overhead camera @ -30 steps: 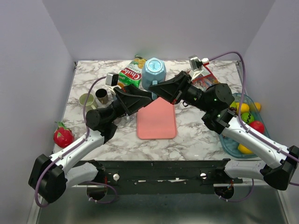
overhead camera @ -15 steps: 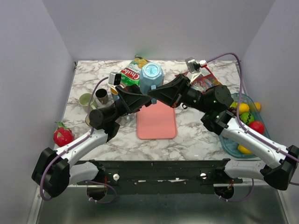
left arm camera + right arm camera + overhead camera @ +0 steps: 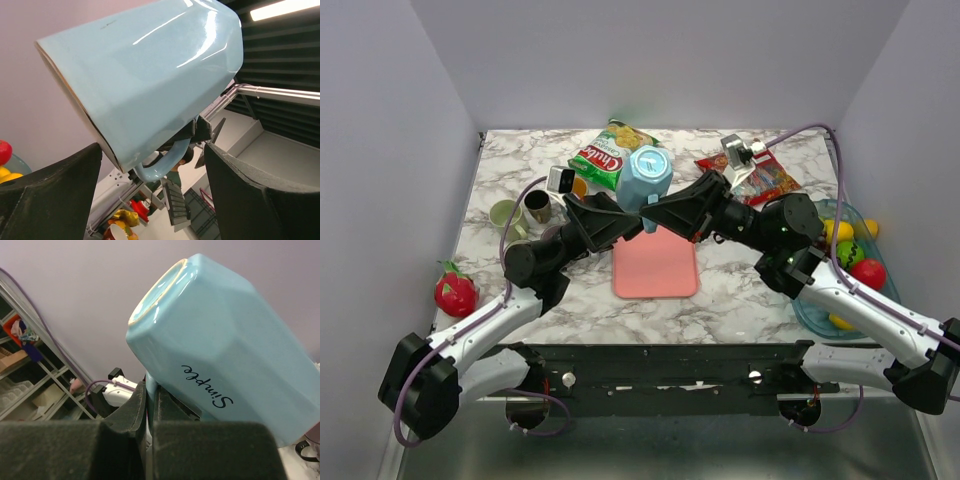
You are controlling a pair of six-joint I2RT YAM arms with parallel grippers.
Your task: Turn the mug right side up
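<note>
The light blue mug hangs tilted in the air above the pink mat. My right gripper is shut on its handle, and in the right wrist view the handle sits pinched in the gripper under the mug body. My left gripper comes in from the left and stands open. In the left wrist view the mug fills the frame, with its handle between my spread fingers. A tan edge rings one end of the mug.
A green chips bag and a red snack bag lie at the back. A green cup and a dark cup stand at the left. A red dragon fruit sits at the left edge. A teal tray of fruit is on the right.
The mug has come down and toward the near side, tilting as it went. My left gripper has barely moved, and its jaws have narrowed a little.
</note>
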